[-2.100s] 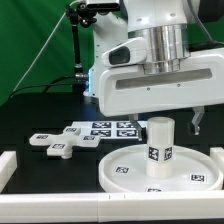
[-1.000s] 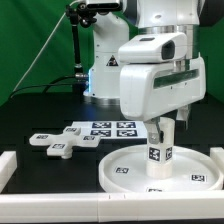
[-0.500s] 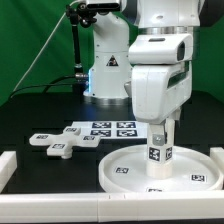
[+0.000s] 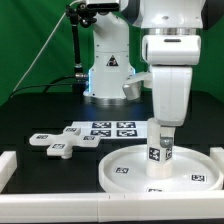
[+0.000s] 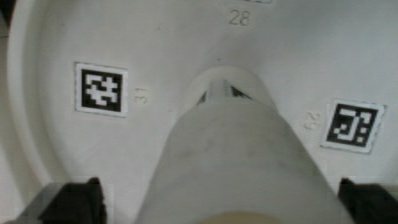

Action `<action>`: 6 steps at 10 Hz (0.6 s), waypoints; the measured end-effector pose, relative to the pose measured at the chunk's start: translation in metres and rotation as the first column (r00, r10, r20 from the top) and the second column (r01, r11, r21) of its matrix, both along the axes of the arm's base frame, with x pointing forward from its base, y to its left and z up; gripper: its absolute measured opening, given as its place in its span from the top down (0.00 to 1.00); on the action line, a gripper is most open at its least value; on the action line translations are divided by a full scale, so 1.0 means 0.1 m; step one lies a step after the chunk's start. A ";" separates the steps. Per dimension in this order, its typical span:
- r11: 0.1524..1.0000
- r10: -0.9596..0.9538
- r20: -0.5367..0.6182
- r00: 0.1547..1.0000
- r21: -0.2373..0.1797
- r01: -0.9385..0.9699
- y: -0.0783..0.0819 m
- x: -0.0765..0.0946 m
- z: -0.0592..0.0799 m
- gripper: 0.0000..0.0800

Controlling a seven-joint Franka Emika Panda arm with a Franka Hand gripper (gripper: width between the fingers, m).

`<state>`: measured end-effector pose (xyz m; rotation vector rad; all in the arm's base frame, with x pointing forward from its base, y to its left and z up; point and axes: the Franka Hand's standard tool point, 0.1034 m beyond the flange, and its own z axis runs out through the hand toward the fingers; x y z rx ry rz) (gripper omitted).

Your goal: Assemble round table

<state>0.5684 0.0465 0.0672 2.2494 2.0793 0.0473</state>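
Note:
The large round disc (image 4: 122, 168) lies flat at the exterior view's lower right. The short thick cylinder leg (image 4: 160, 150) stands upright in its middle, a tag facing the camera. My gripper (image 4: 161, 130) hangs straight down over the leg's top. In the wrist view the leg (image 5: 240, 150) runs between my two dark fingertips (image 5: 71, 205), with a narrow gap on each side, so the gripper (image 5: 222, 212) is open and straddles it. The disc (image 5: 160, 50) with two tags fills the rest of the wrist view. The cross-shaped base (image 4: 62, 141) lies loose to the exterior view's left.
The marker board (image 4: 112, 128) lies flat behind the disc, beside the cross-shaped base. White border blocks run along the left (image 4: 5, 165) and the front (image 4: 60, 210). The arm's own base (image 4: 105, 70) stands at the back before a green curtain.
My hand has turned about its vertical axis over the leg, from broadside to narrow side on. The leg and its tag have not moved.

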 end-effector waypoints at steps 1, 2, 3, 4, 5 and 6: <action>0.997 0.081 -0.003 0.997 -0.014 -0.081 -0.01 0.00 0.00 0.19; 0.992 0.127 -0.007 0.992 -0.021 -0.127 -0.03 0.00 -0.01 0.19; 0.987 0.159 -0.009 0.987 -0.029 -0.159 -0.05 0.00 -0.01 0.19; 0.983 0.183 -0.012 0.983 -0.034 -0.183 -0.06 0.00 -0.01 0.19; 0.984 0.173 -0.011 0.985 -0.033 -0.173 -0.07 -0.01 -0.01 0.36; 0.985 0.172 -0.013 0.985 -0.033 -0.172 -0.07 -0.01 -0.02 0.36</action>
